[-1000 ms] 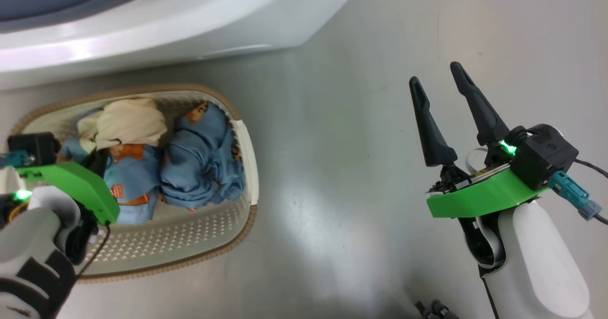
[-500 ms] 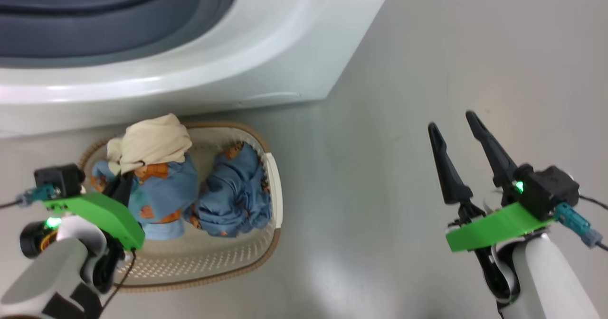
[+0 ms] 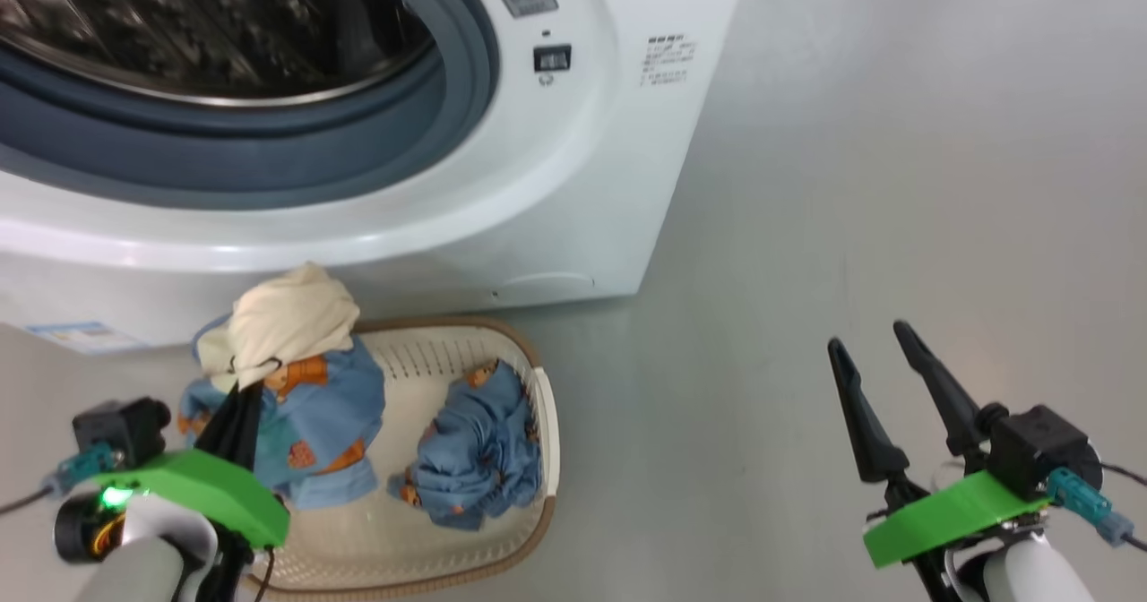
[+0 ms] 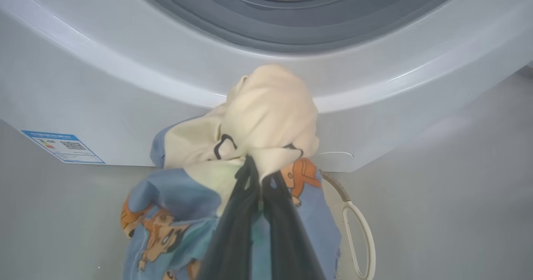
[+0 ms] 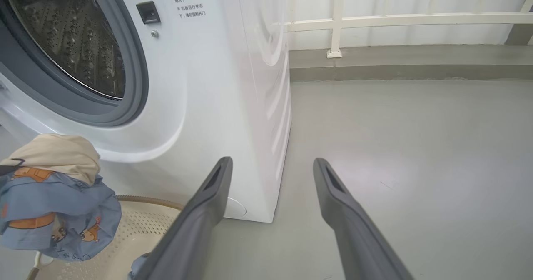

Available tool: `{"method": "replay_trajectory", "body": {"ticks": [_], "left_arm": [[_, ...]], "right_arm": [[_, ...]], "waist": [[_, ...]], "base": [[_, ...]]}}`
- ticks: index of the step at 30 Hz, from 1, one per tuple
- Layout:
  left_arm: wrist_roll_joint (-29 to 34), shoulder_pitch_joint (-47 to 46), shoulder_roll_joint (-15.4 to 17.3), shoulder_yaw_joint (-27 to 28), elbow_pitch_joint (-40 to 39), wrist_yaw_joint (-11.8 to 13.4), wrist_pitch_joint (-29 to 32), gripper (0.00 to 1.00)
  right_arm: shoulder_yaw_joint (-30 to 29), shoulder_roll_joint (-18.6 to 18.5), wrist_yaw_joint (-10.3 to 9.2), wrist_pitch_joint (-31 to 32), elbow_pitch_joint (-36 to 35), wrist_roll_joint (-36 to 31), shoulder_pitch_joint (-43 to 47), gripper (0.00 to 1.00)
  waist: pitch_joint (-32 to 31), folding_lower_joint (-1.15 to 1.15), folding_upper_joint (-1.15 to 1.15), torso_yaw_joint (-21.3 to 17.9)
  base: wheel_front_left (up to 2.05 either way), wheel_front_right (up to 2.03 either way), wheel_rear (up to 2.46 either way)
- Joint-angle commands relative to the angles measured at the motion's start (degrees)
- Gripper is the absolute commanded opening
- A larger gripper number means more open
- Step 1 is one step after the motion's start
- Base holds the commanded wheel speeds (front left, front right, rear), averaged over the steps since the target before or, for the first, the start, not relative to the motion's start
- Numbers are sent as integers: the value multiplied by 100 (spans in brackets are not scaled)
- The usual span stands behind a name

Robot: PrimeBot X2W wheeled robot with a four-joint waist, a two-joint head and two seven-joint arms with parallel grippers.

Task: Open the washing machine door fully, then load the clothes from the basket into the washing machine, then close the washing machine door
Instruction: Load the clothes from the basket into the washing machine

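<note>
Against a second ago the head camera has tipped up, so the steel perforated drum (image 3: 206, 20) and grey rubber gasket (image 3: 269, 159) of the big white boxy washing machine (image 3: 573, 181) now show, with a small blue label (image 3: 76, 338) at its lower left corner. At the left, the left gripper (image 3: 242, 396), its two dark fingers pinched tight on cloth, has raised a soft bundle of clothes (image 3: 305, 387) that earlier lay down in the basket. The bundle is a crumpled cream-white garment (image 3: 287, 315) over a blue bear-printed garment (image 3: 336, 423). It hangs above the left end of the small rectangular cream plastic basket (image 3: 430, 360), which has perforated walls and a brown woven-look rim and stands just before the machine's front. A second blue garment (image 3: 479, 454) lies rumpled in the basket's right end. Farther right, over the smooth grey floor (image 3: 762, 270), the right gripper (image 3: 866, 337) stands spread wide and empty.
</note>
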Motion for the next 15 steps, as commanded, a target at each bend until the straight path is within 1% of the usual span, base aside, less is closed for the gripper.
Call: {"method": "replay_trajectory", "body": {"ticks": [1, 11, 15], "left_arm": [[170, 131, 172, 365, -215, -9, -73, 0], [1176, 1233, -175, 1510, -1308, -9, -73, 0], [1379, 1629, -351, 1875, -1795, -9, -73, 0]], "right_arm": [[92, -65, 9, -28, -108, 76, 152, 100], [-99, -130, 9, -28, -129, 123, 723, 100], [-208, -162, 9, -28, -159, 136, 916, 100]], "waist": [[-407, 0, 0, 45], [-994, 0, 0, 53], [-1103, 0, 0, 53]], "base": [[0, 0, 0], [0, 0, 0], [0, 0, 0]]}}
